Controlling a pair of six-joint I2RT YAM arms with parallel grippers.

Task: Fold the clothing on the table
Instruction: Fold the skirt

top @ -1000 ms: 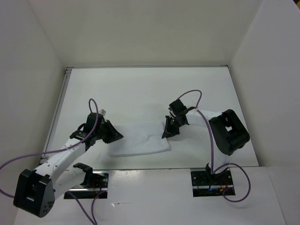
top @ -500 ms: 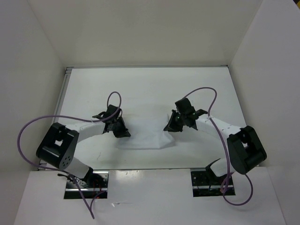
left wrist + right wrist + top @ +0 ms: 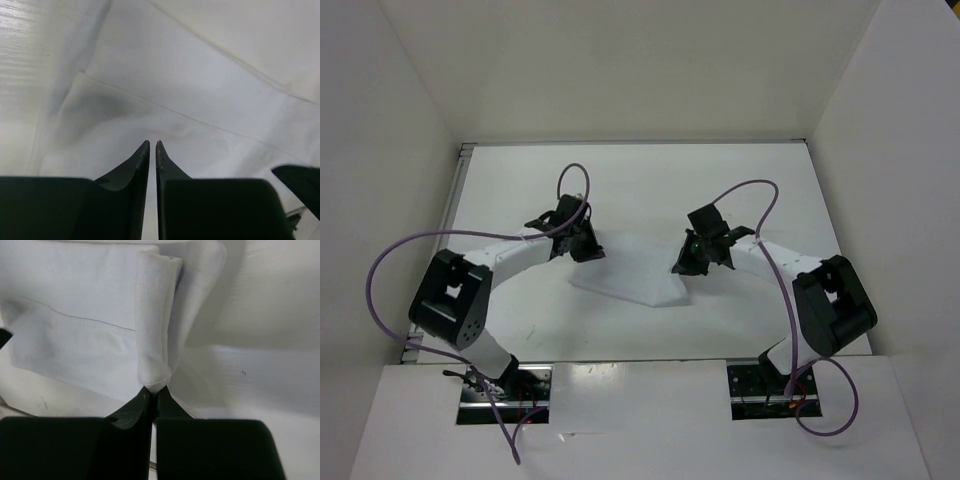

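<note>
Evidently the right gripper [image 3: 151, 391] is clamped tight on a rolled lip of the clothing [image 3: 80, 335]: its wrist view shows a thick, doubled ridge of white fabric running straight down into the closed tips, with a flatter hemmed panel spreading away to one side. The left gripper [image 3: 152, 145] has its fingers drawn nearly together, with only a thin slit of pale cloth showing between them, and its tips sit against smooth cloth. No bunching shows there, so I cannot tell whether a layer is caught or the tips merely rest on it. From above, the garment stretches between the two grippers around the middle of the bench [image 3: 620, 185], its left end at the left gripper, its right end at the right one, and a pointed corner trailing toward the near edge. The far half of the bench and both side edges lie well apart from it. The fabric looks light, limp and thin. It will likely sag between any two holds, crease wherever it is pinched and slide easily over the glossy surface, so one end dragged alone would probably pull the whole piece along. Nothing about it seems fragile. The sensible holds, to my eye, are the corners and the stitched hem, where the layers are firmer and a narrow pinch can take in every ply, and a matched grip at both ends should keep the fold line straight
</note>
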